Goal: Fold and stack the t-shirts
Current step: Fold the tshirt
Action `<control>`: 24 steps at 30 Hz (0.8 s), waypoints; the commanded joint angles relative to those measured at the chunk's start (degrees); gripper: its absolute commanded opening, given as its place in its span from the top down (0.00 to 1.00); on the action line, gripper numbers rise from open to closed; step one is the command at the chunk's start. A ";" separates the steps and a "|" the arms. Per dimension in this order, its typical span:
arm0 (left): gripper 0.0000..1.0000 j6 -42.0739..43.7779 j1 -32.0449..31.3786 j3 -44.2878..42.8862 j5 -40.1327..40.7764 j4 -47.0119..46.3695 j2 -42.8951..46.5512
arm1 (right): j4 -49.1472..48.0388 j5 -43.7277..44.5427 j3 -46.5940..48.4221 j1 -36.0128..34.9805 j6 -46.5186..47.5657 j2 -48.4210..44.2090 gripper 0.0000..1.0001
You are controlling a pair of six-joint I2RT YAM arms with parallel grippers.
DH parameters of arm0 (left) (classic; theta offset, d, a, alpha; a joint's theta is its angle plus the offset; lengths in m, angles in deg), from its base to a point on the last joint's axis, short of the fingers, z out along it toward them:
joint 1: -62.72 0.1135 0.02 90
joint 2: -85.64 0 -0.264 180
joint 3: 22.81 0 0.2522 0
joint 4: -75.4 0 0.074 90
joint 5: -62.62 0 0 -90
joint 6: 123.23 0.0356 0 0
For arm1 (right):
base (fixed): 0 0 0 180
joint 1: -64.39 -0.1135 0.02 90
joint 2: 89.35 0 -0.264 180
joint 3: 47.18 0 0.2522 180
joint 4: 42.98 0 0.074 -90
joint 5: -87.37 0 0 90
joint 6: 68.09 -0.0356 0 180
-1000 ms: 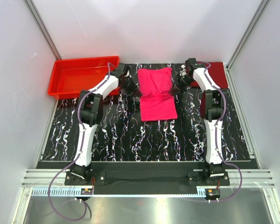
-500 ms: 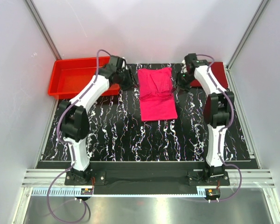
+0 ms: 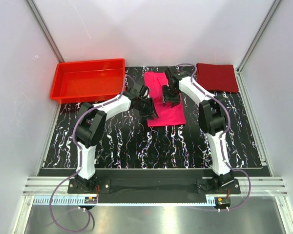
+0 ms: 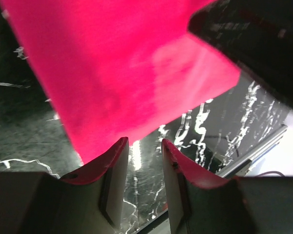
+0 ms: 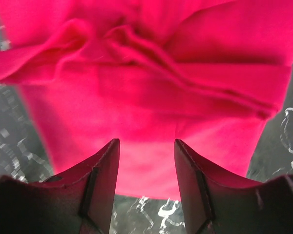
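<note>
The magenta-pink t-shirt (image 3: 167, 113) lies partly folded on the black marbled mat, long axis running front to back. My left gripper (image 3: 149, 108) hangs at the shirt's left front edge, open. In the left wrist view the gripper (image 4: 143, 147) shows only mat between its fingers, with the pink t-shirt (image 4: 122, 73) just beyond the tips. My right gripper (image 3: 170, 95) hovers over the shirt's middle, open. In the right wrist view this gripper (image 5: 146, 146) frames the rumpled pink t-shirt (image 5: 151, 92) and its crosswise fold. The maroon t-shirt (image 3: 217, 77) lies folded at the back right.
A red plastic tray (image 3: 63, 92) stands at the back left on the mat. White walls and aluminium posts close in the back and both sides. The right arm's dark wrist (image 4: 254, 44) shows close in the left wrist view.
Both grippers have opened. The left one swung from the tray's corner to the pink shirt's left front edge. The right one moved left off the maroon shirt to over the pink shirt.
</note>
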State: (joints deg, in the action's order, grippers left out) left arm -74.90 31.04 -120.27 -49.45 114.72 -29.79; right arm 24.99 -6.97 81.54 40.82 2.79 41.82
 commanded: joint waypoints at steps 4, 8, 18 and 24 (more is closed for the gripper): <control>0.63 -1.31 0.13 4.68 -0.26 -4.73 0.92 | -3.59 7.59 2.11 -0.60 -0.13 1.71 0.44; 0.63 -1.92 -0.22 5.30 -0.26 -4.30 -0.13 | -4.20 10.31 4.30 -0.86 0.22 3.47 0.44; 0.65 -0.79 -1.10 5.13 2.28 -1.83 -0.49 | -1.40 21.28 26.26 0.28 5.48 16.11 0.33; 0.59 4.65 0.47 -1.28 3.88 3.35 2.33 | -0.95 17.18 36.49 3.18 6.20 15.80 0.31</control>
State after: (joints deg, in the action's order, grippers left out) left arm -74.35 30.38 -116.55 -47.35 116.16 -30.80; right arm 23.59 10.08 114.22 42.00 7.84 61.23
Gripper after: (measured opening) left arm 0.390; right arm 0.689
